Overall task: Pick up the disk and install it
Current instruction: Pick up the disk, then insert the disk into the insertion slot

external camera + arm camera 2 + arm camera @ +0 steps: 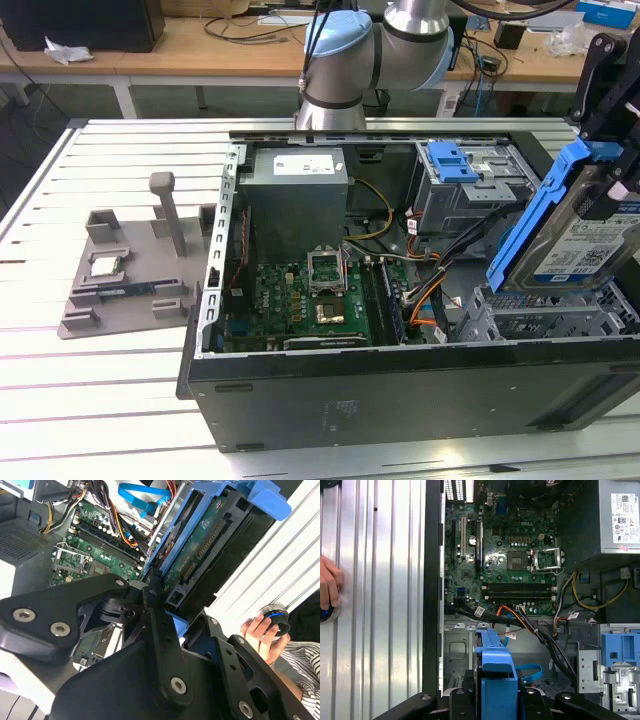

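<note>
Got the disk (pixel 585 240) clamped tight in the end effector (pixel 608 165), tilted, hanging at 3 o'clock in the exterior view over the drive cage (pixel 545 315). Probably best to level it first, square it with the cage, lower slowly, dodge the cables (pixel 430 295).

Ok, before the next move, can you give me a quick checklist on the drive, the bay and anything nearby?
1. Grip: black gripper shut on the blue-bracketed silver hard drive: ok.
2. Drive level: it hangs tilted over the black computer case: not ok.
3. Grey metal bay beneath it free: cannot tell.
4. Black and orange cables run close beside that bay: not ok.
5. Person's hand is over the silver slatted table, outside the case: ok.
</note>
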`<state>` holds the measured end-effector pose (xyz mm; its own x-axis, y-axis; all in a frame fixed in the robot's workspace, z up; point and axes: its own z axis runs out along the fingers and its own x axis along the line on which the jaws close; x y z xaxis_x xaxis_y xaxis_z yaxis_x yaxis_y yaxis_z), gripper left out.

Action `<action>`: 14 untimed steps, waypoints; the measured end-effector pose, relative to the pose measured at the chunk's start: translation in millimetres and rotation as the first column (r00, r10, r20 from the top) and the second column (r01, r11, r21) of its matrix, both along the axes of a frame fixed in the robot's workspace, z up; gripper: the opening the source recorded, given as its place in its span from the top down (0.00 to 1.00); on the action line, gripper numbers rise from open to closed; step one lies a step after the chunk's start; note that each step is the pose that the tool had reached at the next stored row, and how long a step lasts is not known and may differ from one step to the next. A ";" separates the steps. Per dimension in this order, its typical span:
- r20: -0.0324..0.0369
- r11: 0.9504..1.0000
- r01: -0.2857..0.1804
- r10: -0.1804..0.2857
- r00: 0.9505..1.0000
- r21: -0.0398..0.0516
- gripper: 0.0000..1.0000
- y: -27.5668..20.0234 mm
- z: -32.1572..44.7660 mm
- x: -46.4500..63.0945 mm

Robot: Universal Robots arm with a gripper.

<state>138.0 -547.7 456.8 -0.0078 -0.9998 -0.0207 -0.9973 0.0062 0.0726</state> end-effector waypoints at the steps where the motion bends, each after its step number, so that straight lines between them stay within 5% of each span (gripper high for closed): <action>1: 0.000 1.000 0.000 0.000 1.000 0.000 0.63 0.0 -0.1 0.0; 14: 0.000 1.000 0.000 0.000 1.000 0.003 0.63 0.0 -3.0 0.1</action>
<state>138.0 -547.7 453.8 -0.0077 -0.9997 -0.0235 -0.9973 0.0059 0.0727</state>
